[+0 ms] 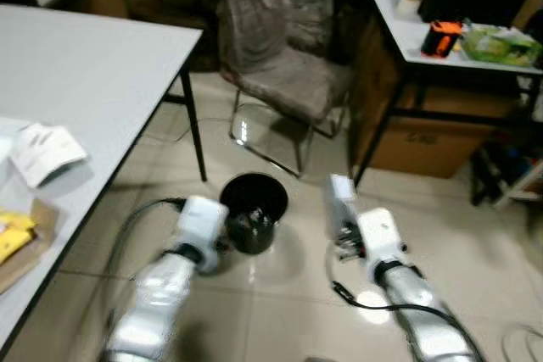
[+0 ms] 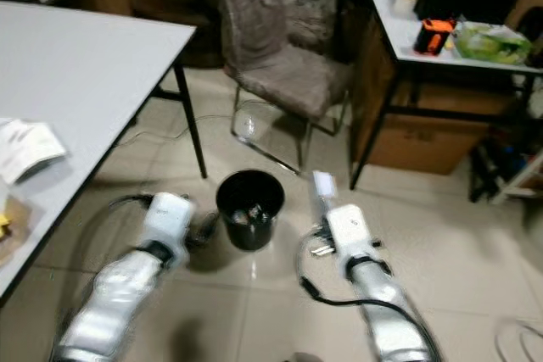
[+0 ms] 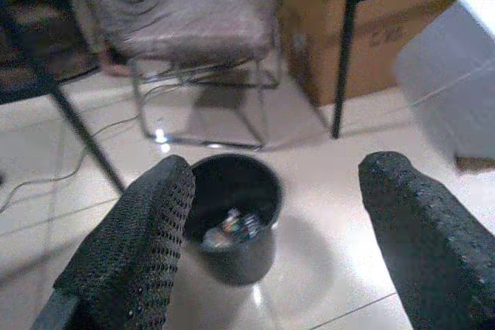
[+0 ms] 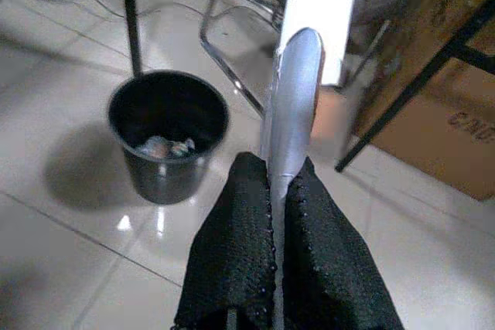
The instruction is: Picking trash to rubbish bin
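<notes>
- On my far left stands a smooth white table with a dark edge (image 1: 102, 65). A folded white paper leaflet (image 1: 42, 152) and a yellow packet on brown cardboard (image 1: 15, 239) lie on it, so I judge there may be more trash left to collect.
- My left gripper (image 3: 271, 229) hangs just beside the bin with its knobbly black fingers (image 3: 135, 245) spread wide and nothing between them.
- The round black plastic rubbish bin (image 1: 254, 211) sits on glossy pale floor tiles (image 1: 280, 311) between my two arms. Crumpled scraps already lie in its bottom, so part of the job looks done.
- My right gripper (image 4: 282, 214) is clamped on a thin, flat, silvery-white packet (image 4: 298, 75), held upright near the bin but not yet over it; dropping it in remains.
- Behind stands a grey fabric chair on a chrome frame (image 1: 280, 65).
</notes>
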`<state>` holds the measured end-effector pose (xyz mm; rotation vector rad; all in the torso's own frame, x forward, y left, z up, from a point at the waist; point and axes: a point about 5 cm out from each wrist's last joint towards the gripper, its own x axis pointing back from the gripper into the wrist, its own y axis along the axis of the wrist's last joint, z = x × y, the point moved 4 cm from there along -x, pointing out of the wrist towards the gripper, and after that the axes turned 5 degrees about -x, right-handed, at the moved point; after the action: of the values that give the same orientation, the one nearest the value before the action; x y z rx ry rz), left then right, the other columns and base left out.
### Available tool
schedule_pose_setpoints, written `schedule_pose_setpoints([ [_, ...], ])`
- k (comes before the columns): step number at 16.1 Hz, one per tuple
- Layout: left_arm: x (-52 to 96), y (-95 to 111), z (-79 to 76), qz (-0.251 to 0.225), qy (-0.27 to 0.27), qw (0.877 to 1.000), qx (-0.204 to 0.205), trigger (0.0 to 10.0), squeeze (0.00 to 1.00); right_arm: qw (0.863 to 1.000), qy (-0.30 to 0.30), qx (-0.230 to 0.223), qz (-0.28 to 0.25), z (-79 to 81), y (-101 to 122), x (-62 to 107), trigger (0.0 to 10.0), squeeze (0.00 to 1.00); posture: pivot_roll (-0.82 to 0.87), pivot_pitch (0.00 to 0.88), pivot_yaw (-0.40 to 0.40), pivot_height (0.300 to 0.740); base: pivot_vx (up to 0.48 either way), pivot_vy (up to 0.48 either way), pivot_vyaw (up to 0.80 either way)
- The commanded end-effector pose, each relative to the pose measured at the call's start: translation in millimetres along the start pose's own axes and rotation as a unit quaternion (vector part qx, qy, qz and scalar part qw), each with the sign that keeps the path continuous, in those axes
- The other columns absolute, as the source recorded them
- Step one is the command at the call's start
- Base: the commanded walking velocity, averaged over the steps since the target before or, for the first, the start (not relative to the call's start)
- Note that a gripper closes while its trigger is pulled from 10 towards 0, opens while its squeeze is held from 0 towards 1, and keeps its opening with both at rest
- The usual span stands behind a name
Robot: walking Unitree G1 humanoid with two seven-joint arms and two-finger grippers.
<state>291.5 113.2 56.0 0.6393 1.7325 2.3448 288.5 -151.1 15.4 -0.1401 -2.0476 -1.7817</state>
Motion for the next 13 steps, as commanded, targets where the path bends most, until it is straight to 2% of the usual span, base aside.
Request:
schedule_pose_setpoints([
  [1, 3.3, -3.7, 9.9, 0.007, 0.012, 1.000, -0.009, 10.0, 0.00, 1.000, 0.021, 0.005, -0.015, 9.4, 9.9, -4.9, 10.0, 0.00, -0.05, 0.077, -0.057, 0.740, 0.382, 0.000, 0.00],
  [3, 3.4, -4.0, 10.3, 0.007, 0.012, 1.000, -0.010, 10.0, 0.00, 0.999, 0.043, 0.019, -0.014, 15.4, 10.8, -5.9, 10.0, 0.00, -0.05, 0.077, -0.056, 0.740, 0.382, 0.000, 0.28],
  [6, 3.8, -3.9, 10.9, 0.007, 0.013, 1.000, -0.010, 10.0, 0.00, 0.999, 0.042, 0.021, -0.013, 14.9, 9.9, -6.0, 10.0, 0.00, -0.05, 0.077, -0.055, 0.740, 0.384, 0.000, 0.80],
  [13, 4.2, -3.6, 9.5, 0.006, 0.007, 1.000, -0.012, 10.0, 0.00, 1.000, 0.019, 0.000, -0.009, 6.9, 4.7, -3.5, 10.0, 0.00, -0.05, 0.074, -0.051, 0.740, 0.384, 0.000, 0.00],
])
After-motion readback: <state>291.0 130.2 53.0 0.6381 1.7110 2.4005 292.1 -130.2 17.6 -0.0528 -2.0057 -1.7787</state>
